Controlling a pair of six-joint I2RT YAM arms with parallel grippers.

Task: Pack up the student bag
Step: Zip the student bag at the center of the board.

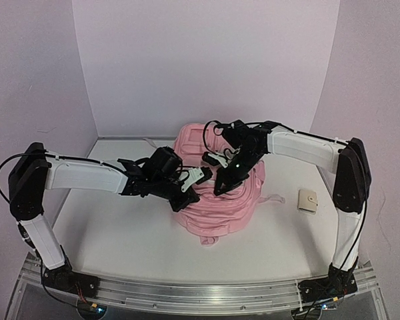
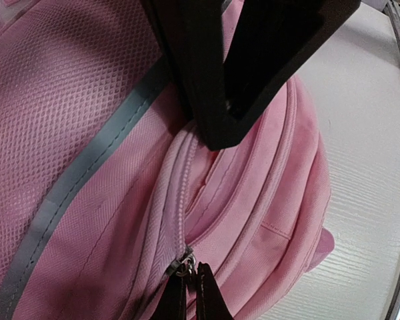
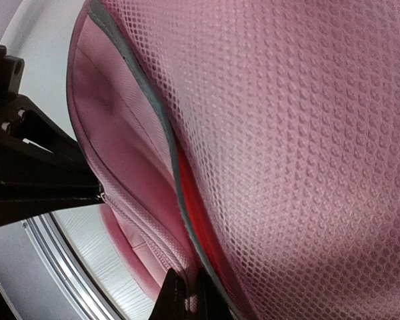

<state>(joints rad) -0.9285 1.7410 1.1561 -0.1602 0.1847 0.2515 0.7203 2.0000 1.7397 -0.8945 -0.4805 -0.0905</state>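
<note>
Though slumped, student bag (image 1: 243,208) lengthwise near-to-far; left gripper (image 2: 189,280) and right gripper (image 3: 187,283) both clenched on it

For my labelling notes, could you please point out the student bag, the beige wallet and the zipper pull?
student bag (image 1: 223,212), top external view, bare pink fabric low on its front.
beige wallet (image 1: 308,201), top external view, its middle.
zipper pull (image 2: 185,263), left wrist view, its metal end.

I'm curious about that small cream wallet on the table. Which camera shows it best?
The top view: the wallet lies whole on the table, to the right of the pink bag. Both wrist views are filled with bag fabric and show no wallet.
</note>
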